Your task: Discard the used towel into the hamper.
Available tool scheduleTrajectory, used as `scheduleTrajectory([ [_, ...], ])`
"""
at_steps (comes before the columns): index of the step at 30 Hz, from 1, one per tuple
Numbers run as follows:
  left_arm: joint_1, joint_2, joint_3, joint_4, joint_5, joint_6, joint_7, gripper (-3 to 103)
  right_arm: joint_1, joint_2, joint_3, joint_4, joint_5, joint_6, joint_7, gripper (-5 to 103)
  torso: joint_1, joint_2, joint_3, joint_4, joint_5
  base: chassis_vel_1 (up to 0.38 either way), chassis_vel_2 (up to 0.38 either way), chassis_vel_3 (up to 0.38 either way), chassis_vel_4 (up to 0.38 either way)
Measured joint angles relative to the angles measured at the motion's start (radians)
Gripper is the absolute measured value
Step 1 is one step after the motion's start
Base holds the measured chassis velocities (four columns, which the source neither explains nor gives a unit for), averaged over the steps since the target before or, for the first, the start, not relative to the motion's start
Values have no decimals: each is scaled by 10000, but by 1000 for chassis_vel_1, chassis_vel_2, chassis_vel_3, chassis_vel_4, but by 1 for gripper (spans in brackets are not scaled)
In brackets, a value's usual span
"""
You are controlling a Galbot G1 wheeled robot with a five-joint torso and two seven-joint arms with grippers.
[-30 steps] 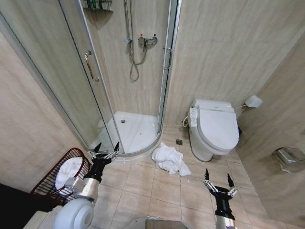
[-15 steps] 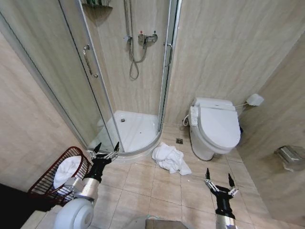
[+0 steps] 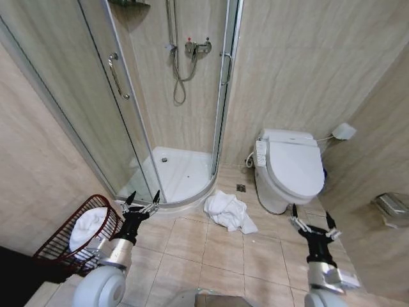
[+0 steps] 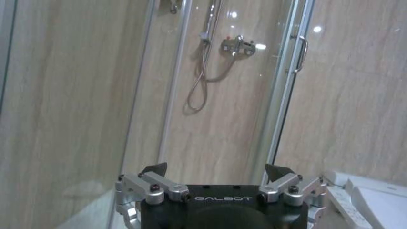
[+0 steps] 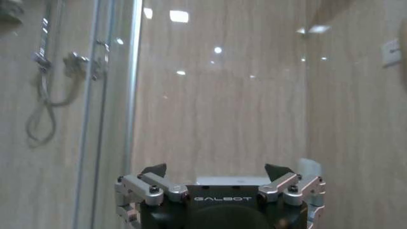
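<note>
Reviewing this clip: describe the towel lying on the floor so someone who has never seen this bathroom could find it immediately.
Start at the corner shower stall with its curved raised base. Just outside that curve, between it and the white toilet, a crumpled white towel lies on the beige floor tiles. Unlike the other white cloth, which sits inside the dark red wire hamper by the left wall, this one is loose on the floor.

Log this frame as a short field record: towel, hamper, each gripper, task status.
towel: white towel crumpled on the floor tiles between shower tray and toilet
hamper: hamper at lower left, white cloth inside
left gripper: left gripper open, empty, beside the hamper
right gripper: right gripper open, empty, near the toilet
status: towel not yet picked up
</note>
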Motion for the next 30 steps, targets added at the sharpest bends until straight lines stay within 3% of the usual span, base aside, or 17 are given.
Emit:
scheduleTrajectory([
  [6, 0, 0, 0, 0, 0, 0, 0, 100, 145, -44, -222, -249, 279, 210, -363, 100, -81, -196, -115, 0, -1, 0, 0, 0, 0],
  [9, 0, 0, 0, 0, 0, -1, 0, 100, 87, -1, -166, -1317, -96, 1264, -544, 100, -165, -391, -226, 0, 1, 0, 0, 0, 0],
  [16, 0, 0, 0, 0, 0, 0, 0, 100, -448, 224, -275, -2207, -14, 2459, -973, 100, -297, -700, -406, -1, 0, 0, 0, 0, 0],
  [30, 0, 0, 0, 0, 0, -1, 0, 100, -549, 233, -148, -2452, -111, 3161, -955, 100, -519, -1261, -743, 0, 0, 0, 0, 0, 0],
])
